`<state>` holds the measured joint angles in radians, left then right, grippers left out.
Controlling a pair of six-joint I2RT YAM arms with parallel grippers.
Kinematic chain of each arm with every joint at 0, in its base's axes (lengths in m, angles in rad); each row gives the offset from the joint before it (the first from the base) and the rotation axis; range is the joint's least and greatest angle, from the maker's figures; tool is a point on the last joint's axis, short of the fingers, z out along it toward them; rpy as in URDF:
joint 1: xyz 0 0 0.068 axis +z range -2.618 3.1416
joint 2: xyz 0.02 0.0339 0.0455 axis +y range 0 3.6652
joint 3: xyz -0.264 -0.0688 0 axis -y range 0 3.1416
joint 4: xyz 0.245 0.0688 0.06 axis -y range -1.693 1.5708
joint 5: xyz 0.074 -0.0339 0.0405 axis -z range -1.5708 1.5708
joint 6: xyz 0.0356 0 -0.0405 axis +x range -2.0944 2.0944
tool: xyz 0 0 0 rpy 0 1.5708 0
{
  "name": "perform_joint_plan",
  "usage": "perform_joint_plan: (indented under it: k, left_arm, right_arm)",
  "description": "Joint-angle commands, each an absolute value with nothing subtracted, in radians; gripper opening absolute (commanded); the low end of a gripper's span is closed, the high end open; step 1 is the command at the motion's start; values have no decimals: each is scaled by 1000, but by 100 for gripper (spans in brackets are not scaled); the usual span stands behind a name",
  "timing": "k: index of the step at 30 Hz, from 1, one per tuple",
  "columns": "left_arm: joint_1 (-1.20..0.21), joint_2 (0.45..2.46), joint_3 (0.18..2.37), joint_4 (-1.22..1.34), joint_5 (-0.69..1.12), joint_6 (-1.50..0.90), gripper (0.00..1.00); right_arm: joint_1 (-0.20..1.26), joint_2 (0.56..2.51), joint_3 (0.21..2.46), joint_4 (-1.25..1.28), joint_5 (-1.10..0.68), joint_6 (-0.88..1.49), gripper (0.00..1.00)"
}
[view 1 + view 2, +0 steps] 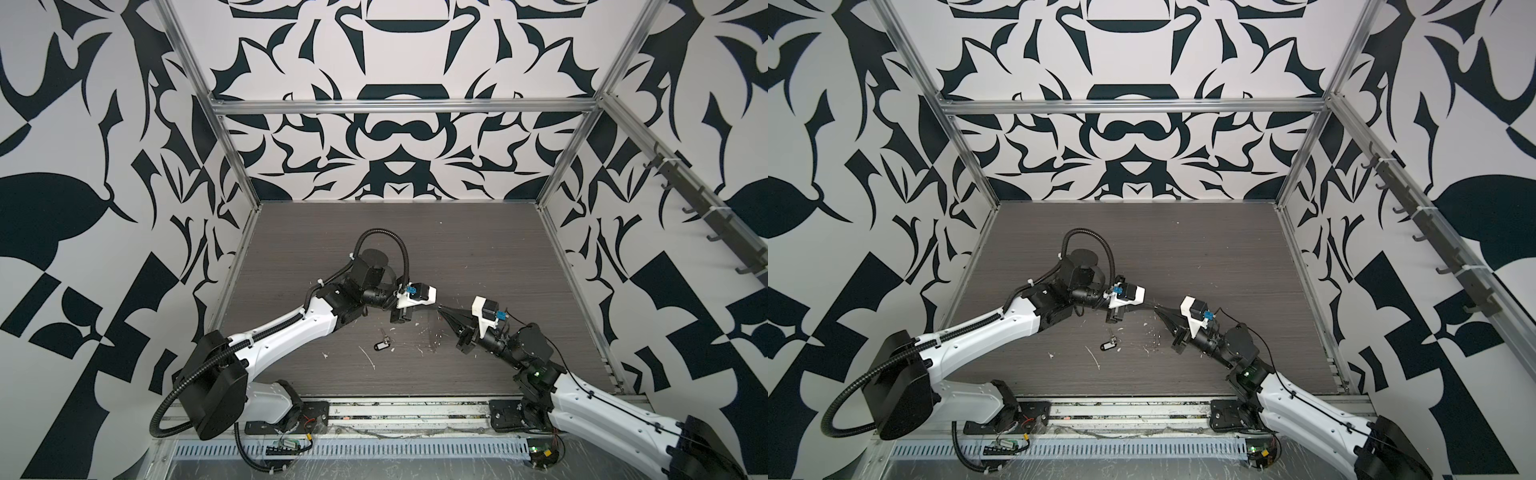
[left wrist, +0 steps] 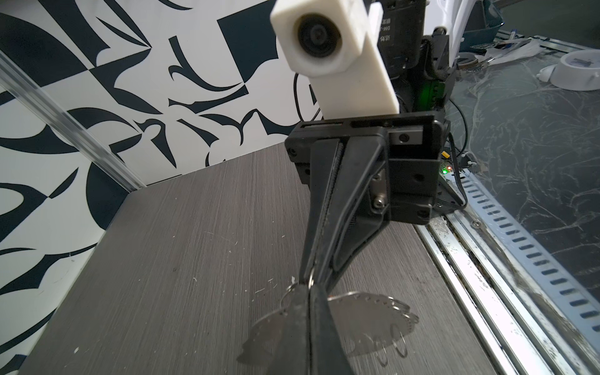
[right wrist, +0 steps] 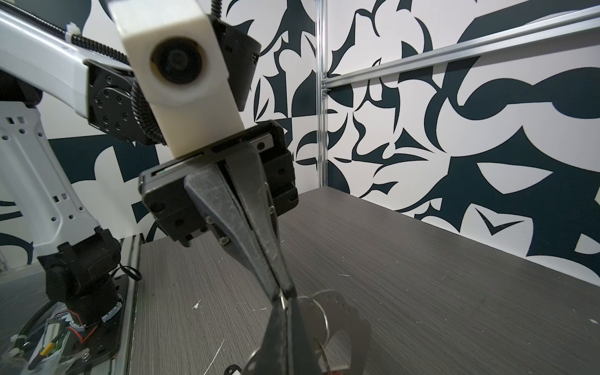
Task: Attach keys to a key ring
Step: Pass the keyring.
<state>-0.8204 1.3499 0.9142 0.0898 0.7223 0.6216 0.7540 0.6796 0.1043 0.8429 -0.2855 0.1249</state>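
Both closed; left pincer [image 2: 309,293] meets right pincer [image 3: 284,302] at key ring [image 2: 367,311].

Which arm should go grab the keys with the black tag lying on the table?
Right, probably. The black-tag keys lie on the table on the left side, close to the left gripper. The left gripper has jaws shut on the key ring, so it is busy. The right jaws must open first.

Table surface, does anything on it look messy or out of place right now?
Yes. White scraps and flecks litter the dark table near its front middle, like leftover debris. A black-tagged key bunch lies loose among them, apart from the key ring, which hangs in the air from the shut right pincer.
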Motion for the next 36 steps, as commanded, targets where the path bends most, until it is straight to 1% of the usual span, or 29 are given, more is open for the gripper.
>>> perform_joint_plan:
  k: [1, 5, 9, 14, 19, 23, 30, 36]
  left_arm:
    - [-833, 1367, 940, 69, 710, 650, 0]
    - [-833, 1361, 926, 103, 680, 634, 0]
    - [-833, 1332, 876, 215, 604, 585, 0]
    - [-831, 1283, 802, 351, 504, 544, 0]
    - [-831, 1243, 758, 443, 416, 511, 0]
    - [-831, 1228, 730, 498, 365, 499, 0]
    - [-820, 1235, 721, 567, 211, 443, 0]
    - [-752, 1233, 709, 626, 144, 345, 0]
  right_arm:
    - [758, 666, 126, 940, -309, 142, 0]
    - [758, 666, 127, 939, -297, 148, 1]
    - [758, 643, 124, 894, -240, 125, 14]
    - [758, 558, 94, 847, -89, 123, 21]
    - [758, 484, 86, 789, -29, 111, 22]
    - [758, 481, 100, 750, -2, 105, 22]
    - [758, 547, 130, 720, -2, 109, 23]
    - [758, 647, 182, 685, -19, 98, 22]
